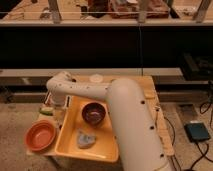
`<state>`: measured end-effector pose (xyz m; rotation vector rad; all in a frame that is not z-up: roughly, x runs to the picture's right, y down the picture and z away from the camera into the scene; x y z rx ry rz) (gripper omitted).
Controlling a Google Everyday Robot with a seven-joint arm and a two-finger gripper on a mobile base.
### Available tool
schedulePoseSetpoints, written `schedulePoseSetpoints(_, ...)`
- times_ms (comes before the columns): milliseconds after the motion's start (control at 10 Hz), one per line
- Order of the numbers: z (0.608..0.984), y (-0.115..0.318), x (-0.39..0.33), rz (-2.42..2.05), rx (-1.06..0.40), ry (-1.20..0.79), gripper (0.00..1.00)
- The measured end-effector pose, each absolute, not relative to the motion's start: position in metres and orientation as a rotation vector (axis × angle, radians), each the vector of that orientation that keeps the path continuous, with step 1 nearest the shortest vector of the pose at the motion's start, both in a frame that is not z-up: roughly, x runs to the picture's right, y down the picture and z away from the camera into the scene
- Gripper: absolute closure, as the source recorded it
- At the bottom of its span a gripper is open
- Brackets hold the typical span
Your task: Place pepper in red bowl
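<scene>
White tubular arm [125, 115], dark screw dots [150, 129], jaws beside yellow tray [67, 142].

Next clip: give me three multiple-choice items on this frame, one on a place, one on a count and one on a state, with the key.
1. Where does the red bowl sit?
A. On the dark shelf behind.
B. Left of the yellow tray, at a front corner of the table.
C. Inside the tray.

2. How many bowls are in view?
A. One.
B. Two.
C. Four.

3. What is the red bowl's state?
A. Upright and empty.
B. Filled with fruit.
C. Overturned.

Key:
1 B: the bowl lies beside the tray, nearer the camera than the tool, which hangs at the table's left edge.
2 B: the red bowl, plus the dark maroon bowl in the tray.
3 A: only its bare orange-red inside shows.
</scene>
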<state>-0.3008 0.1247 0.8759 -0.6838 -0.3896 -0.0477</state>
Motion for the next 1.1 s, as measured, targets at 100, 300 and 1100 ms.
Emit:
schedulePoseSetpoints(100, 0.88, 0.127, -0.3, -0.036, -0.685, -0.385, 0.35)
schedulePoseSetpoints(300, 0.889, 0.133, -0.299, -0.005, -0.691, -0.377, 0.4)
schedulePoseSetpoints(1100, 0.897, 0.13, -0.299, 0.072, -0.706, -0.408, 0.62)
